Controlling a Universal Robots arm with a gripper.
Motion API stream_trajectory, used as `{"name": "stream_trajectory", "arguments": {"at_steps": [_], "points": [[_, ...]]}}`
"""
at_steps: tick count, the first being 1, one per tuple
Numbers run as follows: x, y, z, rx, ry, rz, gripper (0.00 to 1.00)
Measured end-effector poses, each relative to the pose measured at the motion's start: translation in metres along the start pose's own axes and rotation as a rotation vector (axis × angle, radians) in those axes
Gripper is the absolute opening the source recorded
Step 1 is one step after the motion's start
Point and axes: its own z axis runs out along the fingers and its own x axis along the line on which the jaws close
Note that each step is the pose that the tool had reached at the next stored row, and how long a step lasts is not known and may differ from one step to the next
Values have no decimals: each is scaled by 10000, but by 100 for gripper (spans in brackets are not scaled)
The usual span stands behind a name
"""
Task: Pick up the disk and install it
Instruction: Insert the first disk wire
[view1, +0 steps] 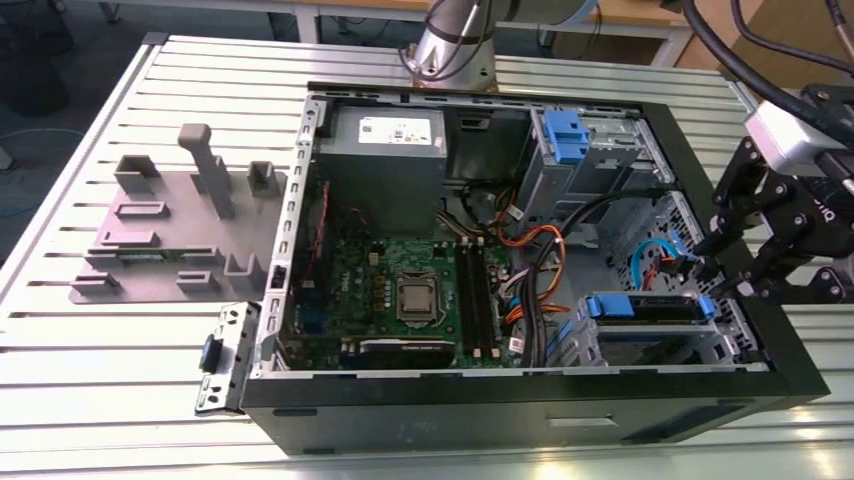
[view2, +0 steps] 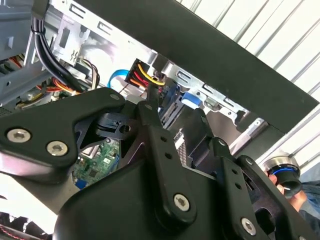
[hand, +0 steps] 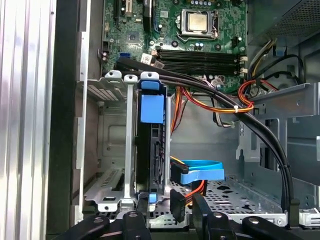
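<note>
1. In the exterior view, an open computer case (view1: 534, 400) lies on its side on a ribbed metal table (view1: 80, 400) of pale slats. The green motherboard (view1: 400, 290) fills its middle, with a grey power supply (view1: 387, 135) at the far end. A grey plastic stand (view1: 180, 225) with upright posts sits on the table at the exterior view's left, well apart from the case. A small metal bracket (view1: 224, 358) lies just beside the case's near left corner. Past the table's far edge a dark floor and part of a wooden bench show. The arm's silver base (view1: 454, 45) rises at the far side.
2. Also there, the disk (view1: 650, 307), in its blue frame, sits in the drive bay at the case's near right. The black gripper (view1: 747, 270) hangs just outside the case's right wall, beside that bay; its jaws hold nothing, and they stand part open.
3. In the second wrist view, the gripper's black links (view2: 160, 165) cover the foreground, above the case's black wall (view2: 240, 65) and the slatted table.
4. In the first wrist view, the disk (hand: 150, 150) stands on edge in the metal cage (hand: 107, 150), its blue tab uppermost. A blue ribbon cable (hand: 200, 172) and orange wires (hand: 210, 105) run just beside it.
</note>
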Motion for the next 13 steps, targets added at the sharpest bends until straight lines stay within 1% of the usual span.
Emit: {"name": "stream_trajectory", "arguments": {"at_steps": [5,9,13], "points": [[-10,-12,60,-1,67,-9,47],[-10,-15,91,-2,80,-16,47],[-9,-16,96,-2,85,-17,47]]}}
